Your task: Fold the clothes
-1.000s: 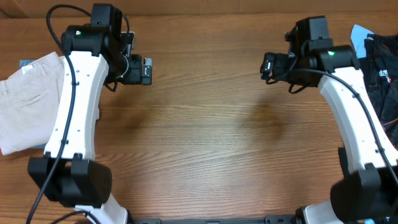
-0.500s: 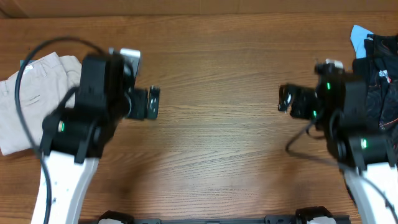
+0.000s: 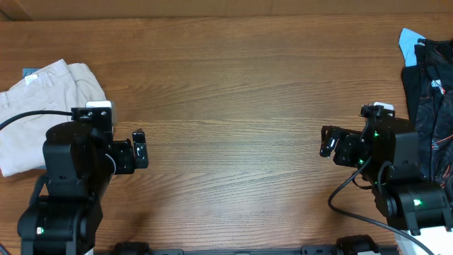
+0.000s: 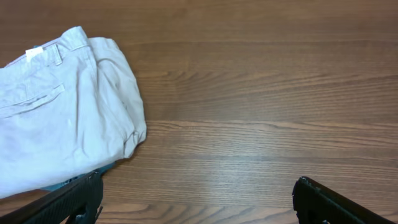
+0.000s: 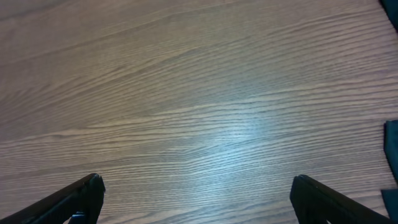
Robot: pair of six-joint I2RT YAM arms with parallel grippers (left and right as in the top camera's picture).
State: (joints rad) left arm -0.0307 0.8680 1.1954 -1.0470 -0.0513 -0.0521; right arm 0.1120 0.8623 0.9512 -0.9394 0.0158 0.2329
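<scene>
The folded light beige shorts (image 3: pixel 35 120) lie at the table's left edge, with the waistband and a small white label toward the back. They also show in the left wrist view (image 4: pixel 62 118), up and left of the jaws. My left gripper (image 3: pixel 140 148) (image 4: pixel 196 199) is open and empty over bare wood, to the right of the shorts. My right gripper (image 3: pixel 328 140) (image 5: pixel 196 199) is open and empty over bare wood at the right side.
Black patterned garments (image 3: pixel 432 106) with a sky-blue piece (image 3: pixel 410 39) lie at the right edge, behind my right arm. A thin blue-denim edge (image 4: pixel 68 182) peeks from under the shorts. Wood table (image 3: pixel 233 92) lies between the arms.
Both arms have drawn back from the far side toward the table's near edge. Both grippers stay open and empty. The shorts have not moved.
</scene>
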